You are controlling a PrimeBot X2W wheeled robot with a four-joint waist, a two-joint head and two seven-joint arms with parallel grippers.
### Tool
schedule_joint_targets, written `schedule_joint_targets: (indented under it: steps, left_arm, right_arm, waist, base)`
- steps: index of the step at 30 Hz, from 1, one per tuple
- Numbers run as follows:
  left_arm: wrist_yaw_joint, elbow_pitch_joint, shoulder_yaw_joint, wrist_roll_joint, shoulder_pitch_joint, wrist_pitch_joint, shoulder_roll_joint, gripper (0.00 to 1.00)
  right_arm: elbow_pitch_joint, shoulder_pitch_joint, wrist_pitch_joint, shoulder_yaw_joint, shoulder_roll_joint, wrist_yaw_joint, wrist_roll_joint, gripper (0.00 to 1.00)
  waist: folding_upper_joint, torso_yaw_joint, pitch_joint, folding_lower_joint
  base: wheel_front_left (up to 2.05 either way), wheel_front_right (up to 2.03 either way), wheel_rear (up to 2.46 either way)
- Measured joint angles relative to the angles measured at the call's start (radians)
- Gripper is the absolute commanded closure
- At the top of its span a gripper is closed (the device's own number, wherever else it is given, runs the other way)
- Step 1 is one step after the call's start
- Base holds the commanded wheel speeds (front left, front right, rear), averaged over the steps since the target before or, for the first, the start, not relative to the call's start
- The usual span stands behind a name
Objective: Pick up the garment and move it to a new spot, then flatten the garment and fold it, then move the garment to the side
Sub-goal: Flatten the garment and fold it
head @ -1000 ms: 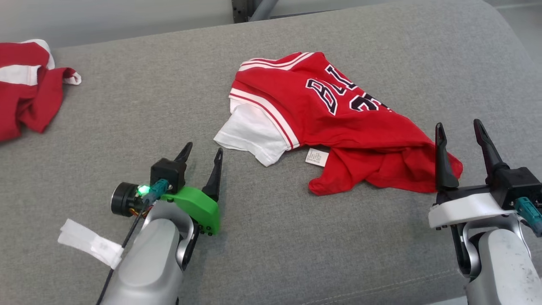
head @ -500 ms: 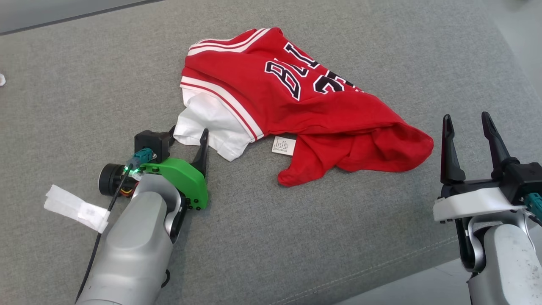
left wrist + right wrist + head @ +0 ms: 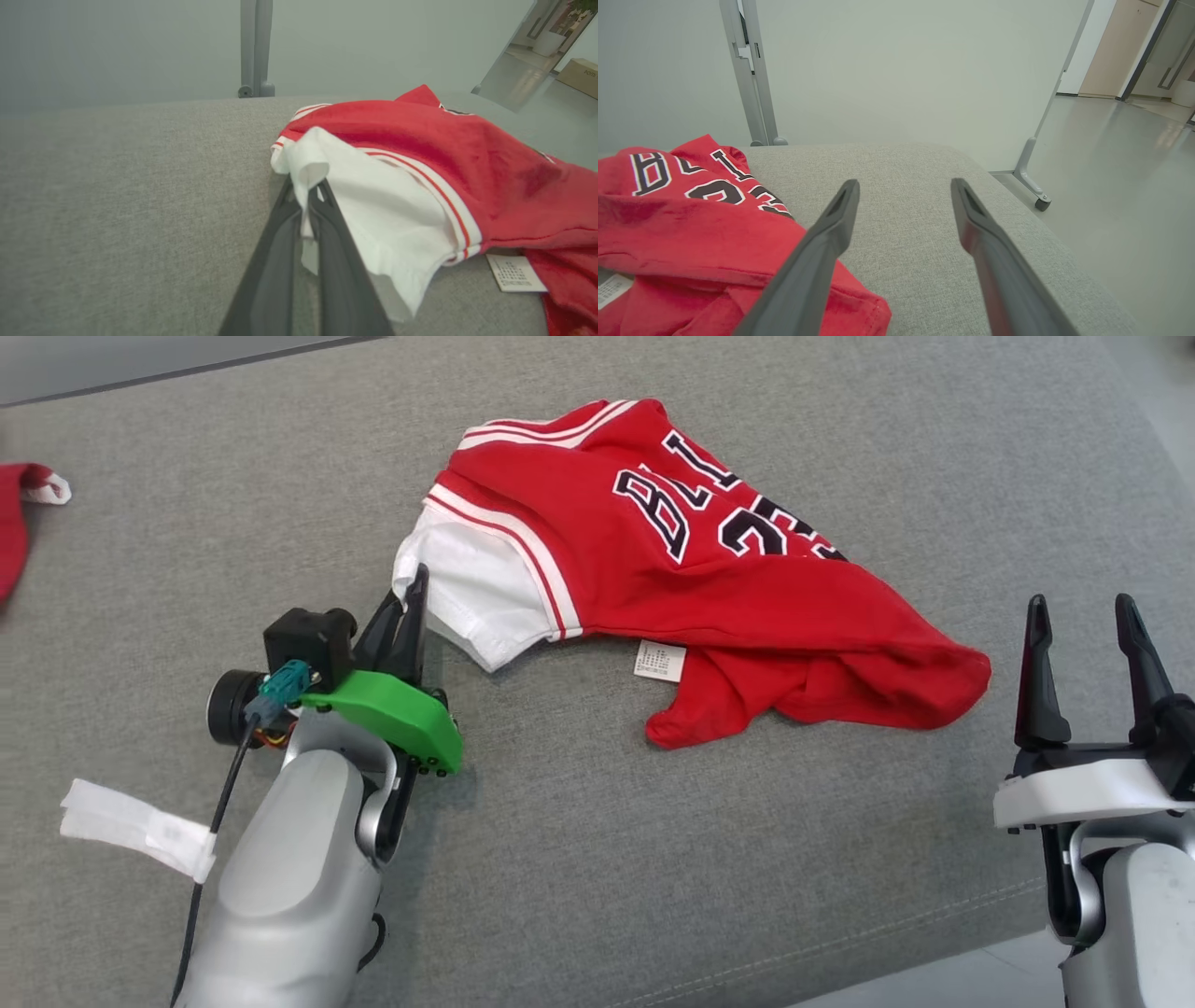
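The garment [image 3: 709,579] is a red jersey with black lettering, white stripes and a white sleeve, lying crumpled on the grey cushion [image 3: 597,859]. My left gripper [image 3: 411,588] is shut on the corner of the white sleeve [image 3: 355,210]; in the left wrist view the cloth is pinched between the two dark fingers [image 3: 327,233] and bunches over their tips. My right gripper [image 3: 1083,616] stands open just right of the garment's red hem [image 3: 738,261], with nothing between its fingers.
Another red and white cloth [image 3: 23,504] lies at the far left edge of the cushion. A white tag [image 3: 131,826] hangs off my left forearm. The cushion's front edge runs at the lower right, with floor [image 3: 1125,186] and a wheeled metal frame [image 3: 1029,182] beyond its right side.
My left gripper moved forward onto the white sleeve and closed on it. The head camera shifted, so the whole scene slid in view. The right gripper stayed open.
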Motion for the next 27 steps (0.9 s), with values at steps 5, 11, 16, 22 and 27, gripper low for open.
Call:
schedule_joint_targets:
  steps: [5, 11, 16, 22, 27]
  left_arm:
    - [0.036, -0.193, 0.074, 0.053, 0.103, 0.0, 0.013, 1.0]
    - [0.068, -0.404, 0.165, 0.092, 0.246, 0.0, 0.033, 1.0]
    - [0.087, -0.503, 0.218, 0.111, 0.388, 0.0, 0.04, 1.0]
    - [0.098, -0.524, 0.248, 0.114, 0.499, 0.0, 0.03, 1.0]
    - [0.102, -0.502, 0.266, 0.121, 0.528, 0.0, 0.019, 1.0]
  right_arm:
    - [0.009, 0.023, 0.0, -0.015, 0.0, 0.0, -0.006, 0.0]
    - [0.019, 0.051, 0.0, -0.031, 0.001, 0.0, -0.015, 0.0]
    - [0.025, 0.065, 0.0, -0.045, 0.001, 0.0, -0.021, 0.0]
    - [0.037, 0.078, 0.0, -0.064, 0.001, 0.0, -0.029, 0.0]
    - [0.039, 0.082, 0.0, -0.107, 0.001, 0.0, -0.047, 0.0]
  waist:
    - [0.0, 0.047, -0.018, 0.0]
    - [0.0, 0.099, -0.041, 0.0]
    - [0.0, 0.124, -0.056, 0.0]
    - [0.0, 0.131, -0.07, 0.0]
    - [0.0, 0.129, -0.082, 0.0]
  base:
    - [0.0, 0.0, 0.0]
    - [0.0, 0.0, 0.0]
    - [0.0, 0.0, 0.0]
    - [0.0, 0.0, 0.0]
    - [0.0, 0.0, 0.0]
